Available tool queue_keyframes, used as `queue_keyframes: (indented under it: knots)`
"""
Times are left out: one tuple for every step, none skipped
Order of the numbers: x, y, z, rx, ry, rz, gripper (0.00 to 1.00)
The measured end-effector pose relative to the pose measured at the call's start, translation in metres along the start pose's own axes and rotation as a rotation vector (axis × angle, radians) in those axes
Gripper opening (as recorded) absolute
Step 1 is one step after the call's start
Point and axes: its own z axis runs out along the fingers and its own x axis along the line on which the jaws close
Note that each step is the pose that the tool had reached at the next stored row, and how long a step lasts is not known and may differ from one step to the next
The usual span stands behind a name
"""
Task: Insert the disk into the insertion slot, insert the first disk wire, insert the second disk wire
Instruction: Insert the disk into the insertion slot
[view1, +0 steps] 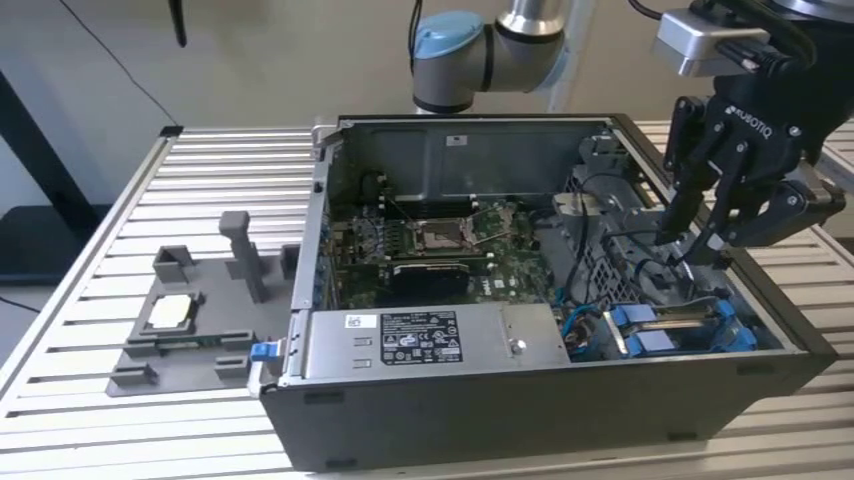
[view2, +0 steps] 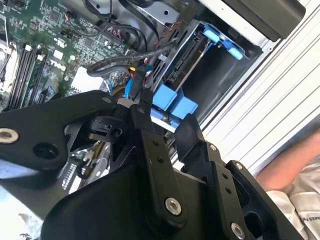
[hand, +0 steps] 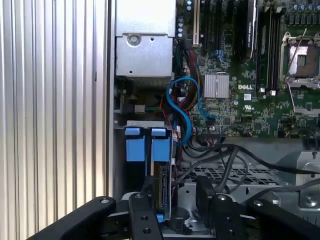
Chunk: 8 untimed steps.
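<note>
while the end effector (view1: 694, 245) hangs over the near corner of the open computer case (view1: 534, 400), on the exterior view's right, its two fingers (hand: 144, 212) stand apart with nothing clamped. both fingers are in the air, clear of the disk (hand: 162, 187). the disk sits on edge inside the insertion slot (view2: 222, 80), with its blue carrier tabs showing. a looped blue cable (hand: 182, 107) curls just beside the slot, toward the motherboard (hand: 240, 100). the case rests on a slatted desk (view1: 160, 180).
</note>
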Motion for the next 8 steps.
queue_keyframes:
  knots:
    - [-0.0005, 0.0000, 0.0000, 0.0003, 0.0001, 0.000, 0.47]
    - [-0.0012, 0.0000, 0.0002, 0.0013, -0.0012, 0.000, 0.47]
    - [-0.0023, 0.0003, 0.0009, 0.0046, -0.0054, 0.000, 0.47]
    - [-0.0030, 0.0003, 0.0015, 0.0071, -0.0077, 0.000, 0.47]
    - [-0.0040, 0.0003, 0.0022, 0.0107, -0.0090, -0.001, 0.47]
    - [-0.0049, 0.0003, 0.0032, 0.0152, -0.0093, -0.004, 0.47]
    - [-0.0060, 0.0003, 0.0040, 0.0197, -0.0092, -0.008, 0.47]
    - [-0.0070, 0.0003, 0.0048, 0.0239, -0.0093, -0.013, 0.47]
